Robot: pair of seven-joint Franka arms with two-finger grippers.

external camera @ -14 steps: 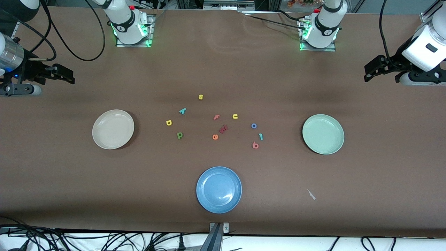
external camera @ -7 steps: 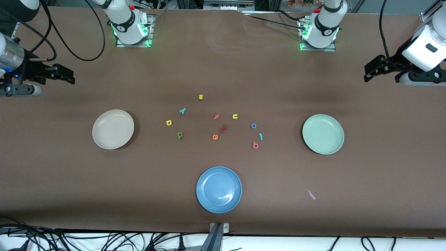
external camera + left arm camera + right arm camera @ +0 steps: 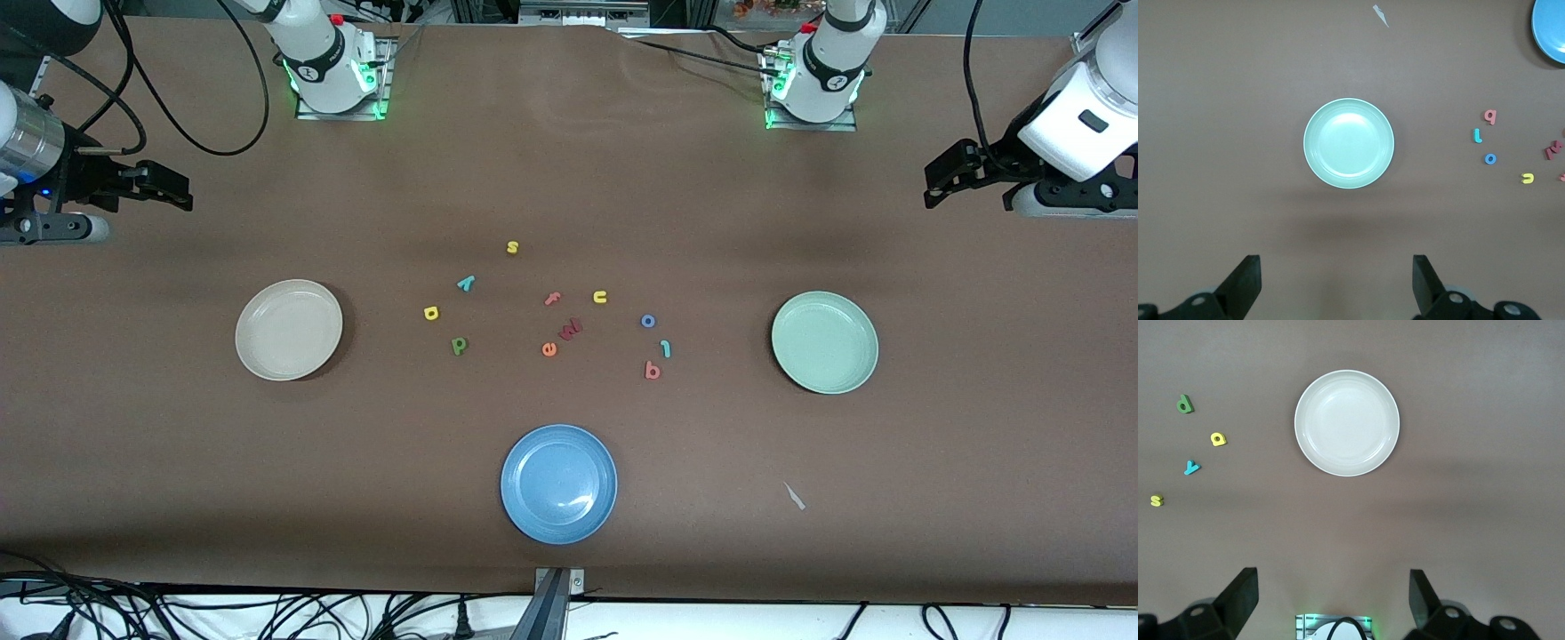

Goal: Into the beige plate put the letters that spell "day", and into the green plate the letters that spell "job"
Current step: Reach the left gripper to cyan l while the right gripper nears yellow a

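Both plates sit empty: beige plate (image 3: 289, 330) toward the right arm's end, green plate (image 3: 824, 342) toward the left arm's. Left gripper (image 3: 942, 173) and right gripper (image 3: 169, 188) hang raised, jaws apart, empty. "Day" letters (image 3: 459, 345) lie near beige; "job" letters (image 3: 653, 370) near green, shortening transfers.

Left claw (image 3: 942, 182) slightly shifted toward the table's middle; right claw (image 3: 169, 191) marginally too.

Beige plate (image 3: 1347, 423) sits empty (4 letters (image 3: 1185, 405) lie beside it).
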